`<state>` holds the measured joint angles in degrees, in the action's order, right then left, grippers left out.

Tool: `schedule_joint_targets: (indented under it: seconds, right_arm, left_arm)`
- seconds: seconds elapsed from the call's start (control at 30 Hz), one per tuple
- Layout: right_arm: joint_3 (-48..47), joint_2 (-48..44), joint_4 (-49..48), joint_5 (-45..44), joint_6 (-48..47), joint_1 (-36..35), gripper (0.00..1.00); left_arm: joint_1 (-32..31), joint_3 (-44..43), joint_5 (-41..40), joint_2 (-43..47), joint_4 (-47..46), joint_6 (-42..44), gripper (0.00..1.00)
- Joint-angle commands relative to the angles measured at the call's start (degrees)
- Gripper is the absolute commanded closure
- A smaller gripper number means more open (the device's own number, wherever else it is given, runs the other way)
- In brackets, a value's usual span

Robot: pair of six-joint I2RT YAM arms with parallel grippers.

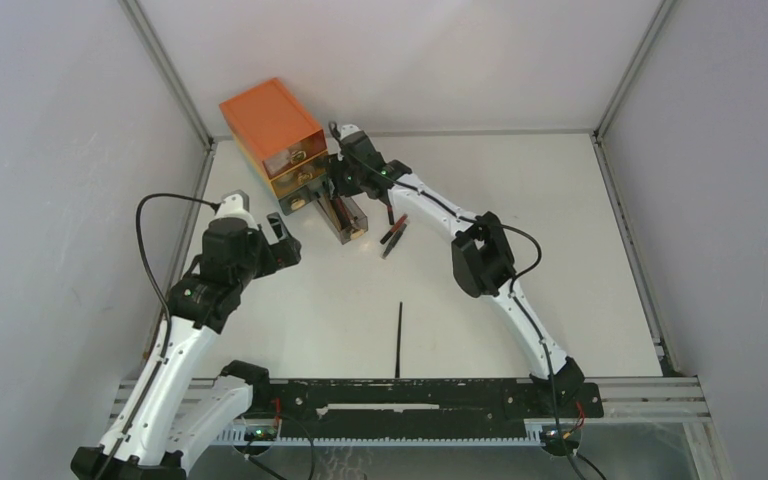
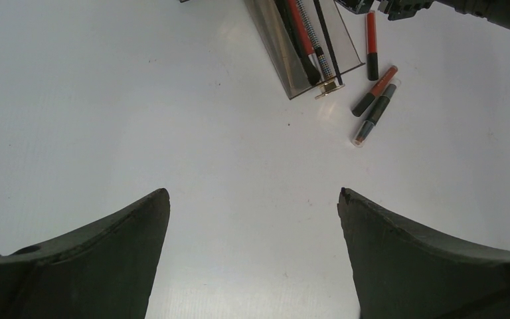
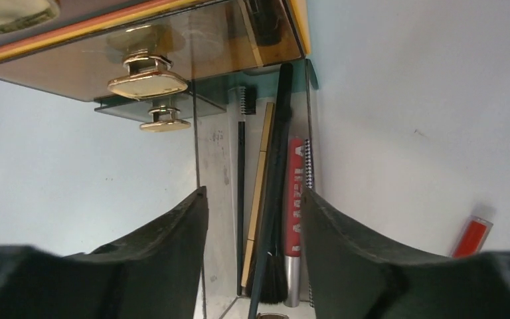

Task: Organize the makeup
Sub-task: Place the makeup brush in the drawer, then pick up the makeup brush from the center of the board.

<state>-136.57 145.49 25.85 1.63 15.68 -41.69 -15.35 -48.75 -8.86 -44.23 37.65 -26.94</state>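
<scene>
The clear bottom drawer [image 1: 346,217] stands pulled out from the orange box [image 1: 272,123]. It holds a red tube [image 3: 294,199], a gold pencil [image 3: 259,193], a spoolie brush [image 3: 241,166] and a long black brush [image 3: 275,173]. My right gripper [image 3: 254,199] hovers open over that drawer, its fingers on either side of these items and gripping nothing; it also shows in the top view [image 1: 343,185]. Two red-and-black lip pencils [image 2: 374,93] and a dark, clear-capped pencil lie on the table right of the drawer. A thin black pencil [image 1: 399,340] lies near the front. My left gripper [image 2: 254,193] is open and empty above bare table.
The orange box has two upper drawers with gold knobs [image 3: 145,74], the middle one slightly out. A red tube end [image 3: 470,237] lies on the table right of the drawer. Grey walls enclose the white table [image 1: 560,250]; a black rail [image 1: 410,395] runs along the front.
</scene>
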Motion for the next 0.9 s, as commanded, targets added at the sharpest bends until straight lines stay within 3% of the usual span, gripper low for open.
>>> schedule_joint_targets:
  seconds: [0.0, 0.1, 0.3, 0.43, 0.6, 0.87]
  right_arm:
    - [-2.6, -4.6, -0.5, 0.5, 1.3, 0.3, 0.37]
    - [5.5, -12.4, -0.5, -1.2, 2.8, 0.9, 0.37]
    - [47.9, -41.0, -15.9, -5.6, 8.0, 4.3, 0.37]
    - [65.9, -52.7, -13.3, -8.2, 12.6, 7.7, 0.37]
    - [77.2, -58.9, -6.1, -12.3, 14.9, 8.9, 0.37]
    - [86.5, -63.6, -8.6, -7.5, 22.0, 11.3, 0.37]
  left_arm:
    - [0.3, -0.2, 1.0, 0.0, -1.3, 0.9, 0.00]
    - [-0.8, -0.5, 3.5, -1.7, -1.5, 2.5, 0.00]
    - [-14.0, -0.1, -2.0, -9.4, -1.2, 1.6, 0.00]
    - [-21.6, 2.1, -0.9, -12.9, -4.1, -2.1, 0.00]
    - [-30.1, 1.2, 3.7, -21.6, -5.3, -5.7, 0.09]
    - [-39.9, -3.6, 6.6, -36.8, -5.1, -7.5, 0.14]
